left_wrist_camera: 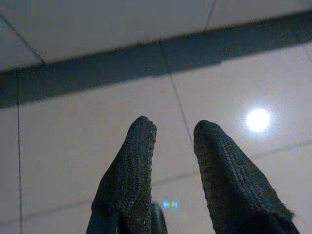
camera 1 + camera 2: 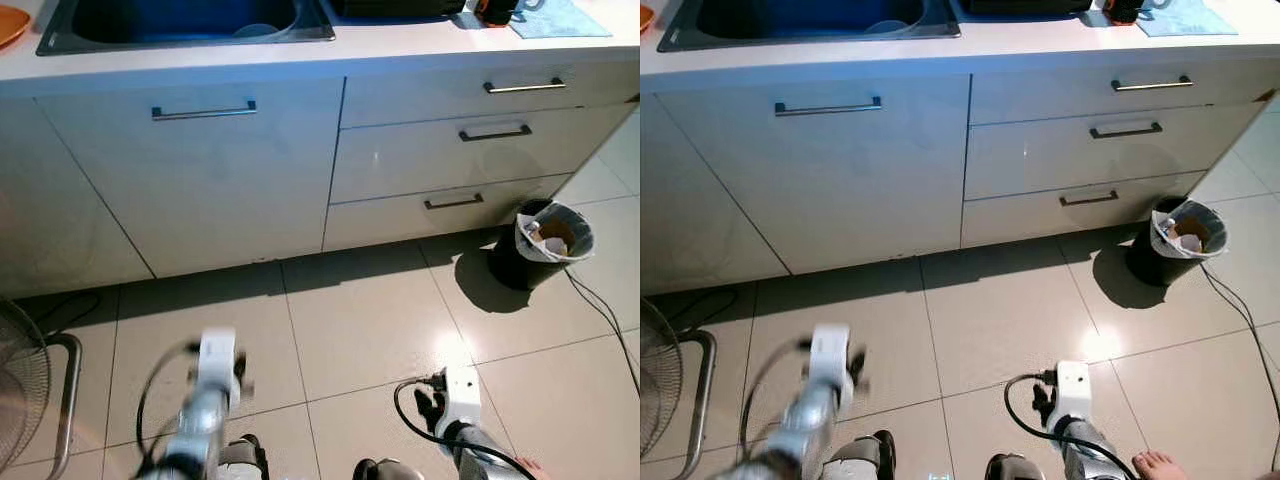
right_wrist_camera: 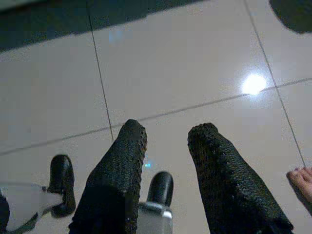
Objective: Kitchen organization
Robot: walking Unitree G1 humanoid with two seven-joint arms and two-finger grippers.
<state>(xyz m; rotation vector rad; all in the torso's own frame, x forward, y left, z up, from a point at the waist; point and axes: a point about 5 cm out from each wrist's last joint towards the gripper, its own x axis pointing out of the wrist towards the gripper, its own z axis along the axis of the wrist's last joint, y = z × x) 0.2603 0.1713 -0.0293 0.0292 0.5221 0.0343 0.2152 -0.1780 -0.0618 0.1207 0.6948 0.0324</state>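
Observation:
I stand facing a white kitchen counter [image 2: 400,45] with a dark sink [image 2: 60,40] that holds a pale bowl [image 2: 256,30]. Below are a cupboard door [image 2: 200,180] and three drawers [image 2: 480,150] with bar handles, all closed. My left arm [image 2: 208,395] hangs blurred at lower left and my right arm [image 2: 462,400] at lower right, both over the floor. The left gripper [image 1: 173,127] is open with only tile between its fingers. The right gripper [image 3: 165,130] is open too and holds nothing.
A black bin [image 2: 548,240] with a white liner stands on the floor at the right, with a cable [image 2: 600,310] trailing past it. A fan [image 2: 25,385] stands at the left edge. A person's bare toes [image 2: 1155,465] are near my right arm. An orange plate [image 2: 10,22] and a blue cloth [image 2: 560,18] lie on the counter.

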